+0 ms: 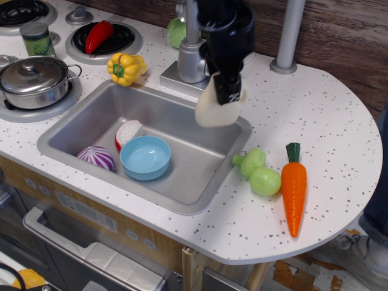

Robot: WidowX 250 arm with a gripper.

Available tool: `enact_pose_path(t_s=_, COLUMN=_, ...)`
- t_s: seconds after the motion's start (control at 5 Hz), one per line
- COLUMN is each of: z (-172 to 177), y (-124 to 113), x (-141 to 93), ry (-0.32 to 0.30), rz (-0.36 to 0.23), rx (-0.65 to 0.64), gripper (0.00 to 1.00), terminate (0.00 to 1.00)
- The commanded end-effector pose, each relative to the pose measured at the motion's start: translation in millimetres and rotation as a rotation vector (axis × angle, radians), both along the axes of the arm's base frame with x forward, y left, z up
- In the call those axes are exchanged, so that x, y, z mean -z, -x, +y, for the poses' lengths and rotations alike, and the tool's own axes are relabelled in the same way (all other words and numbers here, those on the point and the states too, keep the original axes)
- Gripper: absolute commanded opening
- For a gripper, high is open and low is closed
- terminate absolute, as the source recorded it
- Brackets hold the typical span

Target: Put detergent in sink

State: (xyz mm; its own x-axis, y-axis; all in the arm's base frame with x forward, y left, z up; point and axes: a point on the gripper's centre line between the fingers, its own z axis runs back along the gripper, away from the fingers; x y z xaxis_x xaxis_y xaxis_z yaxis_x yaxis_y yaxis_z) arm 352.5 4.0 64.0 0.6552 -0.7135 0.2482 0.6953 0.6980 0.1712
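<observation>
The detergent (215,111) is a cream-white bottle hanging by its neck from my black gripper (228,91), which is shut on it. It hangs in the air above the right rear part of the sink (200,163), a brushed-steel basin set in the white speckled countertop. The bottle's body is below the gripper and clear of the basin floor. The gripper's arm covers part of the faucet behind it.
In the sink lie a blue bowl (145,157), a purple onion (96,157) and a red-white piece (128,132). A faucet (188,57) stands behind it. A green pear-like toy (259,174) and a carrot (294,188) lie right. A yellow pepper (125,68), lidded pot (33,79) and green can (36,37) are left.
</observation>
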Motion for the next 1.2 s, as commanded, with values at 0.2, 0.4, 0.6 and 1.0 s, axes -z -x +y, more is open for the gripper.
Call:
enact_pose_path(t_s=0.2, z=25, y=13, x=38, ry=0.018, rz=-0.027, rx=-0.063, gripper=0.0, terminate=0.0)
enact_pose_path(t_s=0.4, z=22, y=10, x=61, ry=0.076, rz=-0.078, rx=-0.076, gripper=0.0, terminate=0.0)
enact_pose_path(t_s=0.6, z=14, y=4, x=82, ry=0.133, rz=-0.156, rx=-0.1, gripper=1.0, terminate=0.0)
enact_pose_path(t_s=1.0, z=7, y=3, x=91, ry=0.171, rz=-0.209, rx=-0.119, gripper=1.0, terminate=1.0)
